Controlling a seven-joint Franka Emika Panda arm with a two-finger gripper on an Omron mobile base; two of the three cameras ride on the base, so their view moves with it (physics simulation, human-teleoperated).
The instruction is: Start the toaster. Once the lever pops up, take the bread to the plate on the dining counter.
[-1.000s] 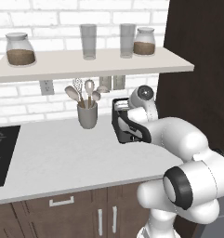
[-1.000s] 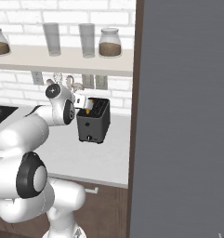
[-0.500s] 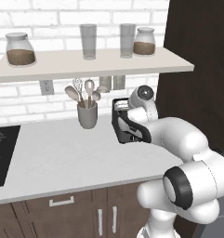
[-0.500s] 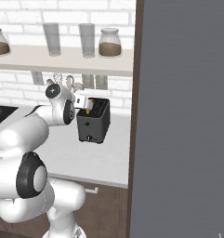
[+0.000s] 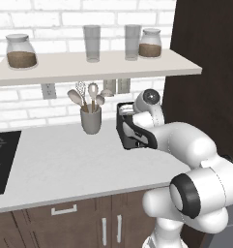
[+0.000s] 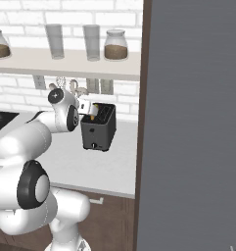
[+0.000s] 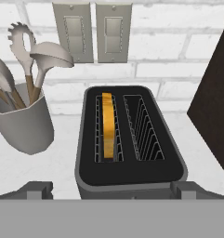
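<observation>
End effector (image 7: 111,189) wide open, empty, seemingly above toaster (image 7: 130,174) | bread (image 7: 107,124) in left slot

Glossy white rounded arm (image 5: 185,145) segments joined by dark ring joints.

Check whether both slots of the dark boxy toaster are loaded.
Only one is. In the hand view, the dark grey-black boxy toaster holds a golden-brown bread slice upright in one slot; the other slot shows only bare wire guides.

A: Is any lettering, brand or number legible on the toaster (image 7: 130,153), the jars (image 5: 21,51) or the wall plates (image 7: 92,31)?

B: None. All surfaces are plain, and no sign or label can be read anywhere.
</observation>
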